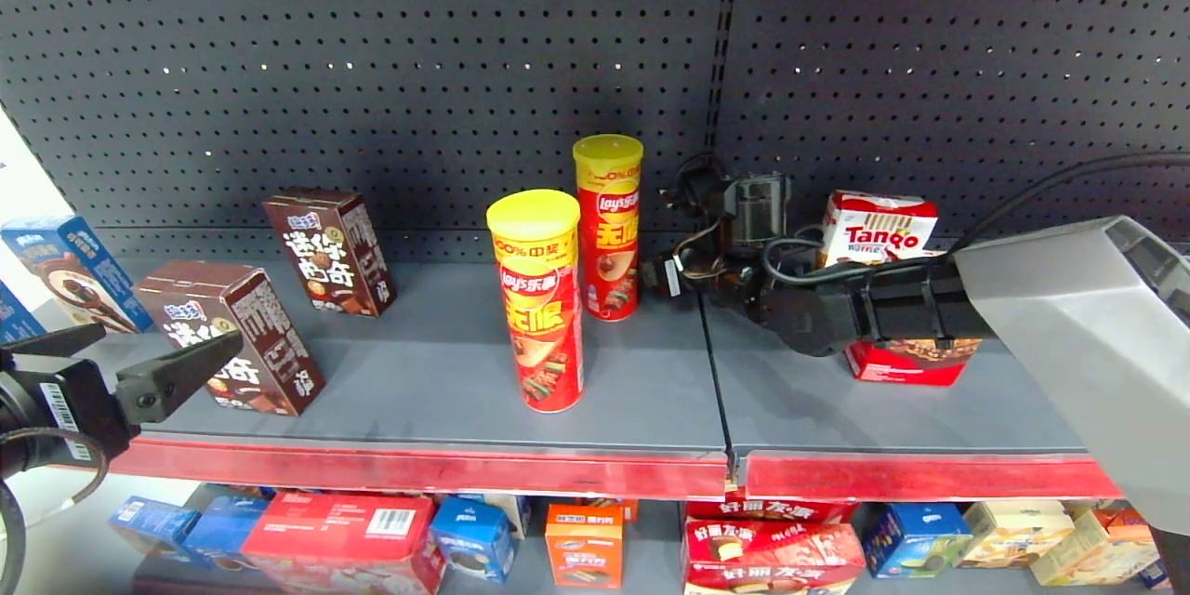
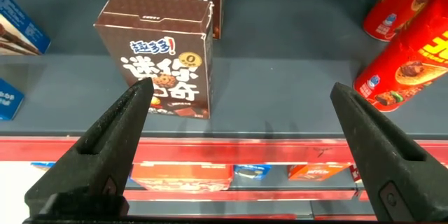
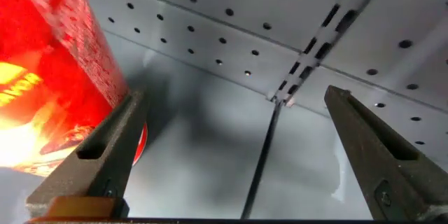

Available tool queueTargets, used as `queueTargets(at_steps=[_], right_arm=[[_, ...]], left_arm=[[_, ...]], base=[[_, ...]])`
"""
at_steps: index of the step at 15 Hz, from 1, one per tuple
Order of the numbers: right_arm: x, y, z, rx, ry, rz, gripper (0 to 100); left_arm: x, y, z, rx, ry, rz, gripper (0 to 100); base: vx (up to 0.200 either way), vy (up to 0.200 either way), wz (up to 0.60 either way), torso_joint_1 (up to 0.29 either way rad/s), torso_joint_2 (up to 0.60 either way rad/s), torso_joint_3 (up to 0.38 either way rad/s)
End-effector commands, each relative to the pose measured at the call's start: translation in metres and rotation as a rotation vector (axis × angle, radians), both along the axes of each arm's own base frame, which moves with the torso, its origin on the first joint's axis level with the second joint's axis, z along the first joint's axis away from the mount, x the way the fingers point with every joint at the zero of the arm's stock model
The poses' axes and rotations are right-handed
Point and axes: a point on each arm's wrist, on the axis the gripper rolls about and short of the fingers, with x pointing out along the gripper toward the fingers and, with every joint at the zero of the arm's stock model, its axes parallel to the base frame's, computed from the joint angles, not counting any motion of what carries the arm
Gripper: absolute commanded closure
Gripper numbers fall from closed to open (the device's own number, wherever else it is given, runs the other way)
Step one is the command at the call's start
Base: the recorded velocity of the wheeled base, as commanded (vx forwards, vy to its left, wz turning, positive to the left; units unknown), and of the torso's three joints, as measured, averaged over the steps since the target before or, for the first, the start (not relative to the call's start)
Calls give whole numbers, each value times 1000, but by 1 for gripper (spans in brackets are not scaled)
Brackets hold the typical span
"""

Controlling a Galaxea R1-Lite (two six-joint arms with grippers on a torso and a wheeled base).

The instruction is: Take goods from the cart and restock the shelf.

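Note:
On the grey shelf (image 1: 437, 381) stand two red chip cans with yellow lids: a front can (image 1: 542, 302) and a back can (image 1: 609, 228) (image 3: 49, 84). My right gripper (image 1: 666, 275) (image 3: 236, 96) is open just right of the back can, which sits beside one finger, outside the gap. Two brown cookie boxes stand at the left, one in front (image 1: 237, 335) (image 2: 157, 52) and one behind (image 1: 333, 249). My left gripper (image 1: 169, 335) (image 2: 241, 87) hangs open before the shelf's red front edge, facing the front brown box and holding nothing.
A red and white wafer box (image 1: 879, 228) stands behind my right arm, with a red box (image 1: 902, 363) under the arm. A blue box (image 1: 70, 270) leans at the far left. The lower shelf (image 1: 651, 539) holds several boxes. A pegboard wall (image 1: 446, 84) backs the shelf.

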Motion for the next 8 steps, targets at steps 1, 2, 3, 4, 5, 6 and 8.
queueTargets(at_steps=[1, 2, 3, 4, 5, 6, 8], right_arm=[[-1, 2, -1, -1, 1, 4, 0], [-1, 1, -1, -3, 1, 5, 0], [-2, 2, -1, -1, 1, 7, 0], [-5, 5, -2, -3, 4, 14, 0], [-7, 7, 0, 0, 1, 16, 0], [-11, 12, 1, -3, 0, 17, 0], [-16, 19, 2, -2, -3, 31, 0]], left_arm=[[0, 0, 1, -1, -1, 0, 0], [0, 0, 1, -1, -3, 0, 0], [1, 0, 2, -1, -6, 0, 0], [1, 0, 2, -1, -6, 0, 0], [1, 0, 2, -1, -6, 0, 0], [1, 0, 2, -1, -6, 0, 0], [1, 0, 2, -1, -7, 0, 0]], base=[[0, 0, 0, 0, 0, 0], [0, 0, 0, 0, 0, 0], [0, 0, 0, 0, 0, 0], [0, 0, 0, 0, 0, 0], [0, 0, 0, 0, 0, 0], [0, 0, 0, 0, 0, 0], [0, 0, 0, 0, 0, 0]])
